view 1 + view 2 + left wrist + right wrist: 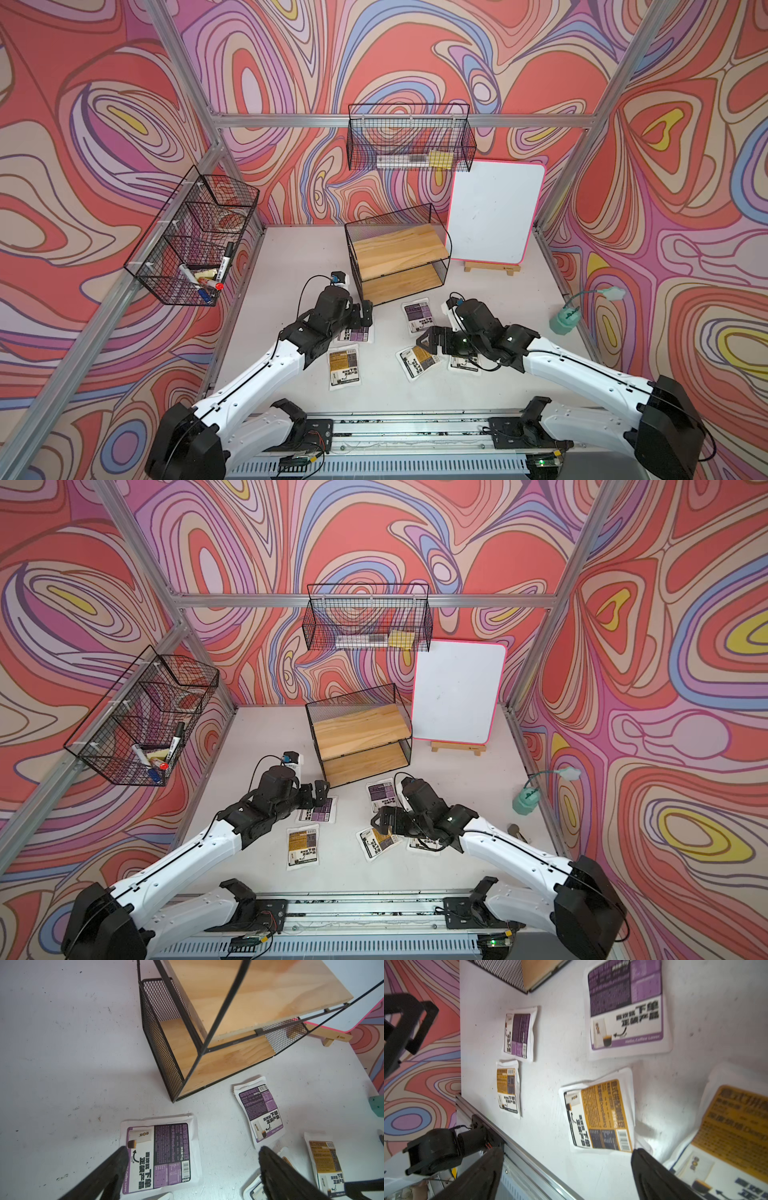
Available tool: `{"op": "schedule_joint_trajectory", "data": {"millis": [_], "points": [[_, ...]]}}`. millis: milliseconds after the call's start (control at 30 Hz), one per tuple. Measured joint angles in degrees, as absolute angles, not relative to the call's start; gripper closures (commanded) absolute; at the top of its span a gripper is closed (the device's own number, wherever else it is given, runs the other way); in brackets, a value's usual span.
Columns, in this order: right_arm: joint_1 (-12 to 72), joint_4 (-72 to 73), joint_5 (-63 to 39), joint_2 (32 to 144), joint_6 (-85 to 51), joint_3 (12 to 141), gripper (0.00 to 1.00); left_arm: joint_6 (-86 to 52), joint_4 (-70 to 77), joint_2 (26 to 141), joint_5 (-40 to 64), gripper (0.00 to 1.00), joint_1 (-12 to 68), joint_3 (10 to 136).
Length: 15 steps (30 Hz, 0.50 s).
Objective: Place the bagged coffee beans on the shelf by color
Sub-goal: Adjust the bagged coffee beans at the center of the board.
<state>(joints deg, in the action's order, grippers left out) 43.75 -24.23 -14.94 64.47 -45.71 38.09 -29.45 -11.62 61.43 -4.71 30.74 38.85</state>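
A shelf (397,249) stands at the middle rear of a table (291,257). A whiteboard (494,212) on an easel (492,267) stands just right of it, slightly behind. A back basket (411,139) hangs on the rear wall above the shelf; a side basket (195,237) hangs on the left wall. Five pouches lie flat before the shelf: a rear left pouch (359,334) and rear right pouch (417,316) near its front corners, a front left pouch (344,368) and front middle pouch (417,361) nearer the robot, and a fifth pouch (459,365), mostly under the right arm (561,361), seemingly just right of those.

In both top views the right arm (482,320) hides most of one yellow pouch (459,368). The left arm (332,303) half-covers a purple pouch (359,334)
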Motion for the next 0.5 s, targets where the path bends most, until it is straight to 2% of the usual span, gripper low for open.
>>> {"op": "schedule_joint_trajectory", "data": {"millis": [167,500], "points": [[47.9,-25.3,-15.7,64.1,-49.0,35.1,0.02,-29.8,-11.6,65.4,-4.7,0.01,32.7,38.9],[48.5,-19.6,-18.1,68.8,-53.3,31.9,0.02,-30.0,-11.6,68.4,-4.4,0.01,34.5,39.7]]}}
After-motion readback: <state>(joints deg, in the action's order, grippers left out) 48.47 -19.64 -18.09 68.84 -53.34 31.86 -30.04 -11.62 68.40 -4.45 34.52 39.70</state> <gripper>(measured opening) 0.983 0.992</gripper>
